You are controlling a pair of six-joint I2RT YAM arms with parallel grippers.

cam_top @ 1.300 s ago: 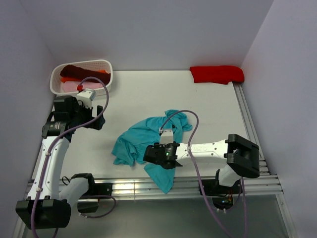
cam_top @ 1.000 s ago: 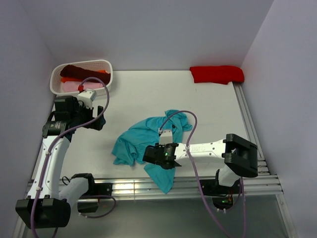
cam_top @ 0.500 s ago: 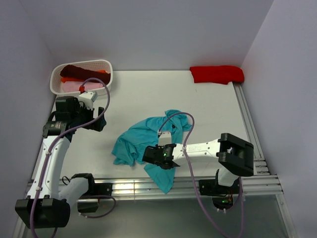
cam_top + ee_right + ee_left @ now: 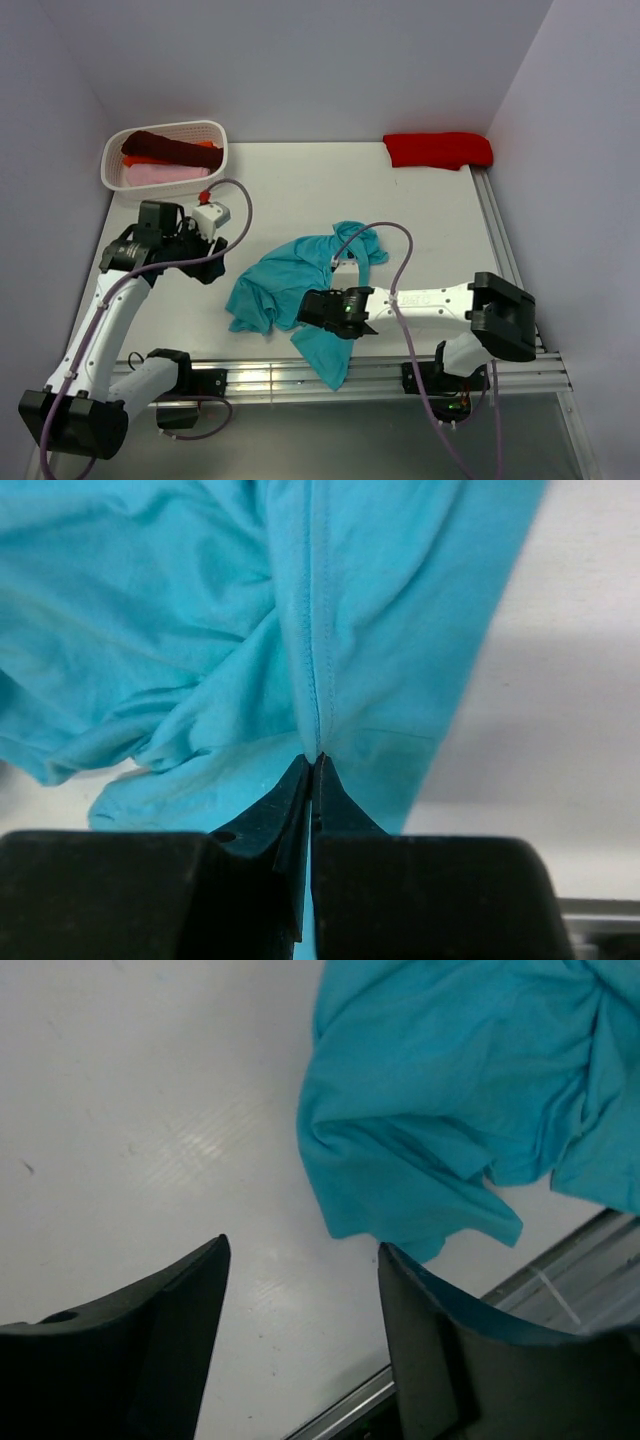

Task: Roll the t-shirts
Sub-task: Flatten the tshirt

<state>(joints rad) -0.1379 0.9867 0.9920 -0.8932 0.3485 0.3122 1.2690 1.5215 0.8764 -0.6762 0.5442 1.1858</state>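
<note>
A crumpled teal t-shirt (image 4: 278,282) lies in the middle of the table, one end hanging over the front rail. My right gripper (image 4: 313,309) sits low on its near part, shut on a stitched seam fold of the teal t-shirt (image 4: 200,610); the tips (image 4: 315,759) pinch the cloth. My left gripper (image 4: 206,264) hovers over bare table just left of the shirt, open, with nothing between its fingers (image 4: 302,1244). In the left wrist view the teal t-shirt (image 4: 450,1090) fills the upper right, just beyond the right finger.
A white basket (image 4: 216,130) at the back left holds a maroon t-shirt (image 4: 165,148), a pink one (image 4: 165,174) and an orange one. A bright red t-shirt (image 4: 437,149) lies folded at the back right. Metal rails (image 4: 500,240) run along the right and front edges.
My left arm has swung right from beside the basket toward the teal shirt, its jaws narrowing a little. The right gripper has closed on the shirt's seam.
</note>
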